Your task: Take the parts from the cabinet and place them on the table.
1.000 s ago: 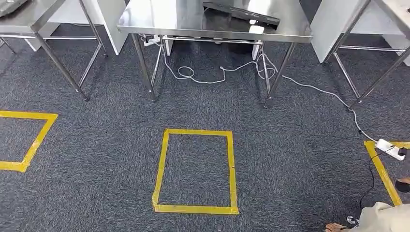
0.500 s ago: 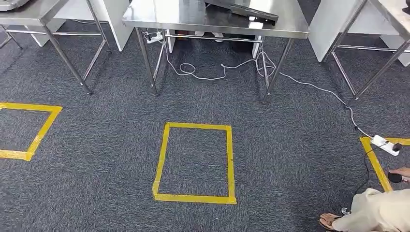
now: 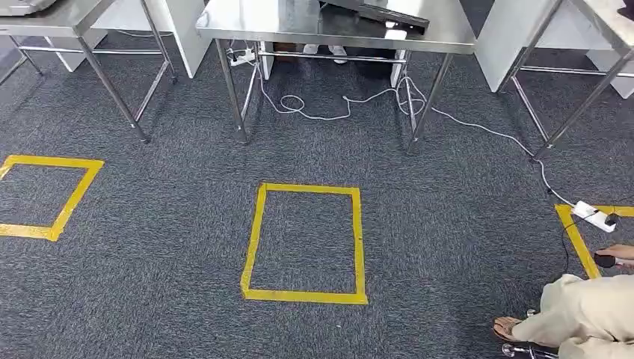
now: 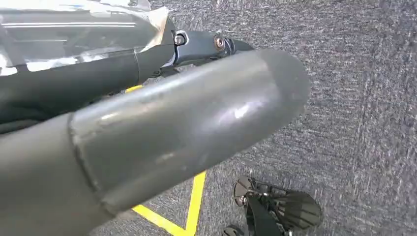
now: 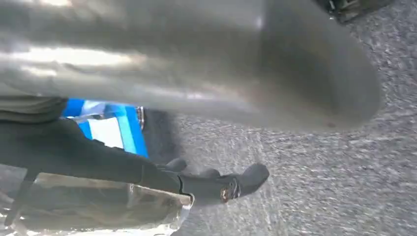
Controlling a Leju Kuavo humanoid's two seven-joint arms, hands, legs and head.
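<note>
- The left hand [image 4: 147,123] hangs at the robot's side, its thick grey thumb across the wrist view, darker fingers [image 4: 196,44] stretched out behind it under a clear plastic covering [image 4: 74,24]. It is open and holds nothing.
- The right hand [image 5: 162,88] also hangs low; under its thumb the dark fingers [image 5: 98,162] are open in their clear plastic covering, with a blue-and-white thing in the background. I judge it empty.
- Well ahead of both hands stands the steel desk [image 3: 247,22], a dark flat object [image 3: 374,13] on its top — likely where the parts are to go.
- On the carpet [image 3: 448,224] between hands and desk lies a yellow tape rectangle [image 3: 254,232], probably a standing mark for the robot.
- A white cable [image 3: 321,112] loops under the desk to a power strip [image 3: 593,217]; a person [image 3: 591,314] crouches off to the right hand's side — something to keep clear of.
- Nothing is being carried; nothing is set down yet.
</note>
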